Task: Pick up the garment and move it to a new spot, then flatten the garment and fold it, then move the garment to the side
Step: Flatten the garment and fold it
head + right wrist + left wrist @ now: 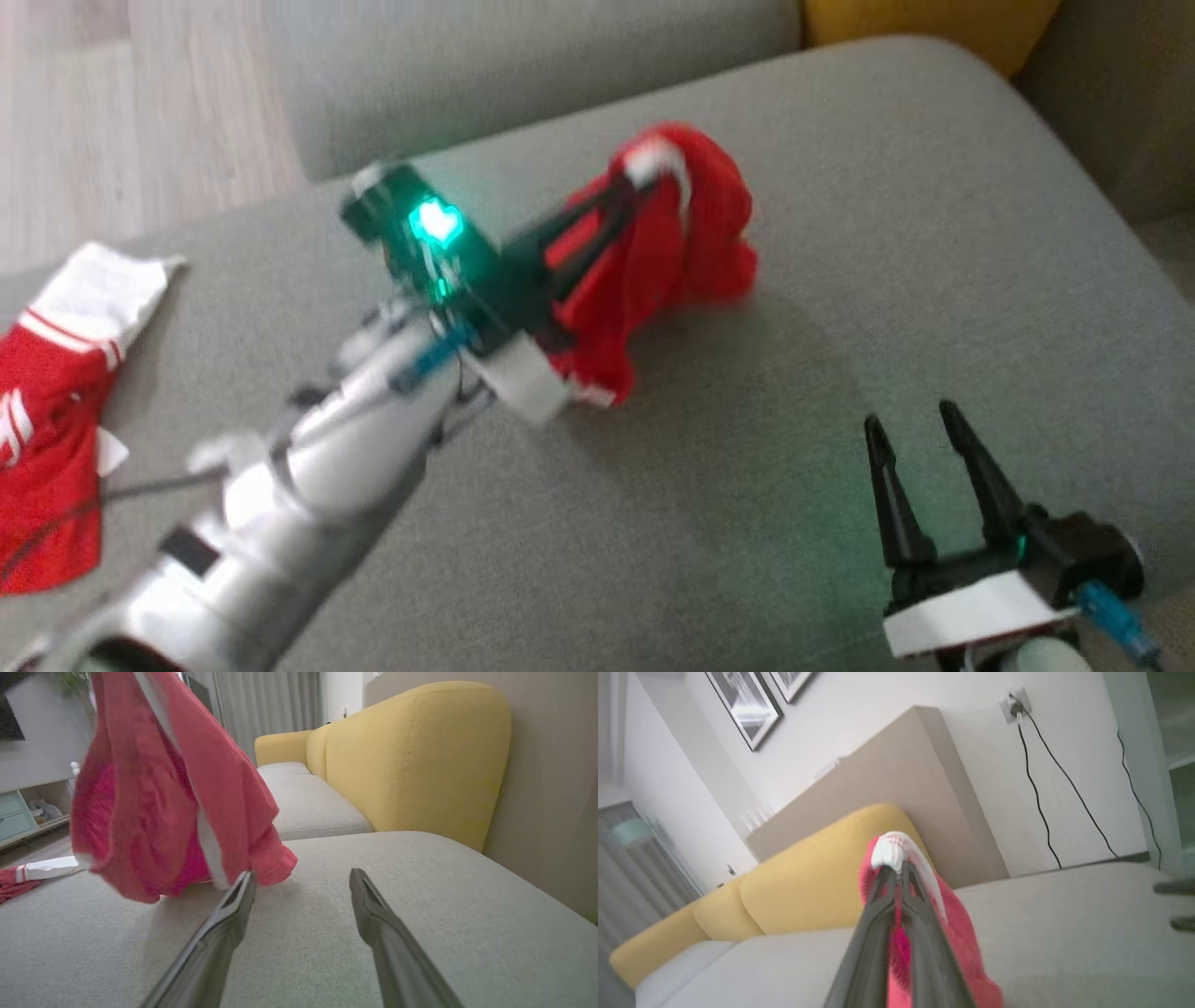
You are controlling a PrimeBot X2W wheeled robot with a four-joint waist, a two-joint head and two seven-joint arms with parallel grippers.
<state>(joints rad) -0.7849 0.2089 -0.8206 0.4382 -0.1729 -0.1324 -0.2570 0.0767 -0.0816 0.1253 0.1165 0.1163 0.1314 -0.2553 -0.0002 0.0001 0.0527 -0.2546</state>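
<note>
Two long fingers of the left gripper are pinched together on a white ribbed band at the edge of the red garment. The garment is lifted off the grey sofa cushion and hangs in a loose, bunched drape near the cushion's middle. Its lowest folds dangle close over the fabric of the seat; whether they brush it cannot be told. The right gripper waits low at the near right of the cushion, well apart from the cloth, with its jaws spread and nothing between them. A second red and white garment lies crumpled at the cushion's far left edge.

The garment looks light, thin and entirely limp. It sags under its own weight, holds no shape, and will likely swing and twist as the arm travels. The cloth seems grippy, not slick, so a firm pinch should hold, though a single hold leaves it bunched. The ribbed band looks the thicker, sturdier part and a sound place to grasp. For flattening, the free gripper would probably do best taking a matching trimmed edge or corner, so the cloth can be stretched between both grips before it is laid down.
</note>
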